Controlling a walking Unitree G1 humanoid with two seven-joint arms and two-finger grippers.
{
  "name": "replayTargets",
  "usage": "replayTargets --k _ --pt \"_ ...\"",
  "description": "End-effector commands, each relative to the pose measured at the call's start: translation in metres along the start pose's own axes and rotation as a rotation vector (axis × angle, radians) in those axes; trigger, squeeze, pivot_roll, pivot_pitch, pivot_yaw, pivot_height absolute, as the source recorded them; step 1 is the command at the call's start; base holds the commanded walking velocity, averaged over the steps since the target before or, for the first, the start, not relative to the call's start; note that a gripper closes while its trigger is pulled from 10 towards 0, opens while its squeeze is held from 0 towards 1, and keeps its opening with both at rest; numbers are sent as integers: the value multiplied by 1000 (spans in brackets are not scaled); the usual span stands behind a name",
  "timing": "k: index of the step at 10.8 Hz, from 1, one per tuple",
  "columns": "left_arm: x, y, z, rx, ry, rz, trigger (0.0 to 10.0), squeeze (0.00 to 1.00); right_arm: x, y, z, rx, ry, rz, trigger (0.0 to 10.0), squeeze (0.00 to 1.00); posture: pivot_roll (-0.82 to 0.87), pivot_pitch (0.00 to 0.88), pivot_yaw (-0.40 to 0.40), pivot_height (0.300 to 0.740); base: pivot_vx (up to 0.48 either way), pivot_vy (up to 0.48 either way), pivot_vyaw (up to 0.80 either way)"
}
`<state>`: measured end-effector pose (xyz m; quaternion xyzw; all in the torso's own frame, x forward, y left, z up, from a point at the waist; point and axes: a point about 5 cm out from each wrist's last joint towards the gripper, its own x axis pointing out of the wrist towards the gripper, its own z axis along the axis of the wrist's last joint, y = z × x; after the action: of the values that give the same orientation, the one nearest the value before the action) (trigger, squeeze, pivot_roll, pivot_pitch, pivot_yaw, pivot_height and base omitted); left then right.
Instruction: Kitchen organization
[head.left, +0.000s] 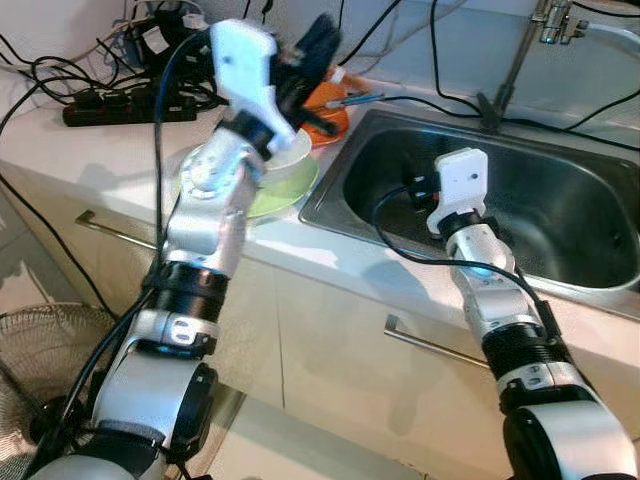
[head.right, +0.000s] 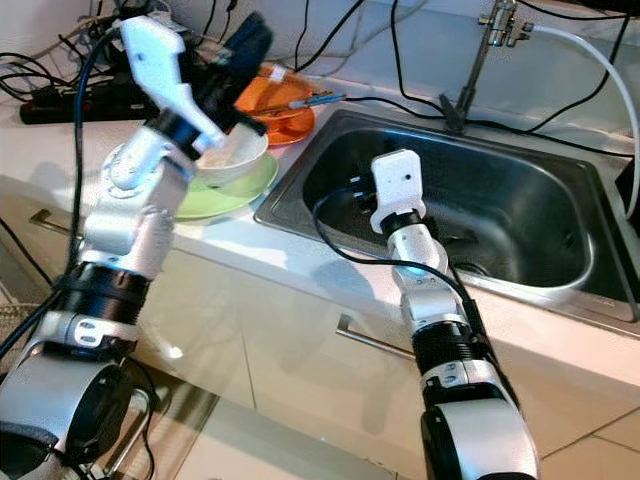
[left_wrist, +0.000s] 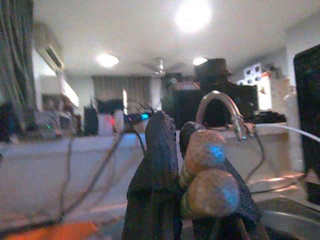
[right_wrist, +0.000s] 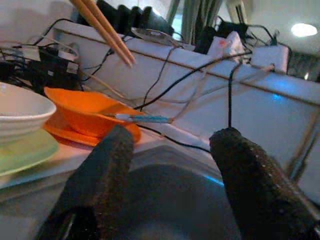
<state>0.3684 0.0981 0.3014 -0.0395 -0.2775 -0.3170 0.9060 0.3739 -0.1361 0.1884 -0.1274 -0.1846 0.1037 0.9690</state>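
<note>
Chopsticks (right_wrist: 102, 31) were clamped in my left gripper (head.left: 318, 48) above the counter's (head.left: 90, 140) bowls (head.right: 232, 155), still unplaced, my right gripper (right_wrist: 175, 185) open over the sink (head.left: 560, 215).

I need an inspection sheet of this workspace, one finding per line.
Surface: white counter with steel sink.
Job's things: white bowl on green plate; orange bowl on an orange plate, blue-tipped utensil across it.
Clutter: power strip.
Grippers: left gripper shut on chopsticks, raised above the bowls; right gripper open over the sink.
Cables: many black cables along the back wall.
Surroundings: faucet, drawer handles, a fan on the floor.
</note>
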Motion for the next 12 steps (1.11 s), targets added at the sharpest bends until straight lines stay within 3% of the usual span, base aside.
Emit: replayTargets --k 1,4,5,6,12 --pt "-1 0 0 -39 21 -39 10000 0 3 4 3 -17 -14 15 10000 1000 189 0 -14 740 0 0 0" --pt "-3 -4 -3 -100 32 -77 10000 0 3 12 4 -8 -22 42 10000 1000 187 0 -9 740 0 0 0" --pt "-3 -7 -3 -115 32 -96 10000 0 2 16 4 -14 -24 59 10000 894 186 0 -8 740 0 0 0" --pt "-3 -12 -2 -131 41 -123 10000 0 3 19 5 -10 -28 66 10000 0 187 0 -8 740 0 0 0" --pt "-8 -25 -21 -140 169 -193 10000 0 5 22 7 10 -36 59 10000 0 189 0 -5 740 0 0 0"
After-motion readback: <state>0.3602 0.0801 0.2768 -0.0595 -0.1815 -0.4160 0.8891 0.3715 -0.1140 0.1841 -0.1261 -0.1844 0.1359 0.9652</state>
